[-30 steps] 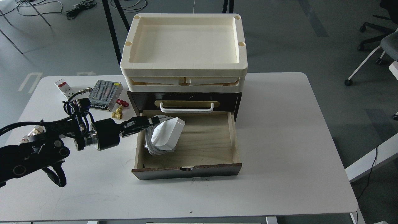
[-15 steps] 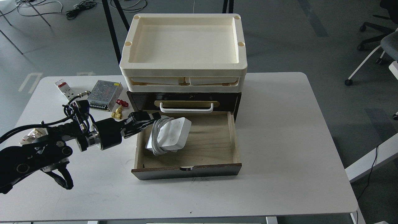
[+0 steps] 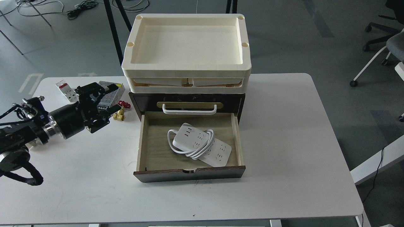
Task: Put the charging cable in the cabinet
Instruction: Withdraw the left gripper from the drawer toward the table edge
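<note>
The charging cable (image 3: 202, 145), a white power strip with its cord looped around it, lies flat inside the open light wood drawer (image 3: 189, 173) of the dark brown cabinet (image 3: 235, 102). The drawer above is shut, with a white bar handle (image 3: 189, 111). My left gripper (image 3: 105, 100) is open and empty, over the table to the left of the cabinet, apart from the drawer. My right gripper is out of view.
Cream trays (image 3: 186, 67) are stacked on the cabinet. Behind my left gripper sit a silver perforated box (image 3: 111, 89), a white breaker with a red mark (image 3: 65, 89) and a brass valve with a red handle (image 3: 120, 114). The white table (image 3: 284, 142) ends at the right and front.
My left gripper let go of the power strip, which dropped flat into the drawer, and drew back to the left out of the drawer.
</note>
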You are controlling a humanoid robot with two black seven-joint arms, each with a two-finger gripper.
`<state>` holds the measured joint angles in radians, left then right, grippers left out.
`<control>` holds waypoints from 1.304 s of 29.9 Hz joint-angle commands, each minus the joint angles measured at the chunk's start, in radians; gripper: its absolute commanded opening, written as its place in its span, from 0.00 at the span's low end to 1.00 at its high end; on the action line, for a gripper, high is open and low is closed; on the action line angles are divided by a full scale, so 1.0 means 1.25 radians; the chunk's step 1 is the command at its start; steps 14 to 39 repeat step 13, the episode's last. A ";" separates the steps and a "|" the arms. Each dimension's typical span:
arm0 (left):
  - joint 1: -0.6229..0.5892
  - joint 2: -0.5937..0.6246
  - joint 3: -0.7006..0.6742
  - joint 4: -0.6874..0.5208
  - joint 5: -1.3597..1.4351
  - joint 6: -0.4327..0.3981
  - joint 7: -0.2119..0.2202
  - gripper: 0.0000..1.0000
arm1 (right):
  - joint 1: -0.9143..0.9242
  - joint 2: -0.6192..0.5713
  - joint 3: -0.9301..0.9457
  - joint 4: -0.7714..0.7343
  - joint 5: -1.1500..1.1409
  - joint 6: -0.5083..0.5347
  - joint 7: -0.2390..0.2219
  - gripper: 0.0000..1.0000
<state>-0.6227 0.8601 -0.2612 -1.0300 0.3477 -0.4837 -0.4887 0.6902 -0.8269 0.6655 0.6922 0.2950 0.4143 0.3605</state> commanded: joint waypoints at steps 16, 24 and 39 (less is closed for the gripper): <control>-0.036 -0.025 -0.271 0.403 -0.194 -0.004 0.000 0.86 | 0.001 0.025 0.103 0.072 0.000 0.060 0.001 1.00; -0.036 -0.025 -0.271 0.403 -0.194 -0.004 0.000 0.86 | 0.001 0.025 0.103 0.072 0.000 0.060 0.001 1.00; -0.036 -0.025 -0.271 0.403 -0.194 -0.004 0.000 0.86 | 0.001 0.025 0.103 0.072 0.000 0.060 0.001 1.00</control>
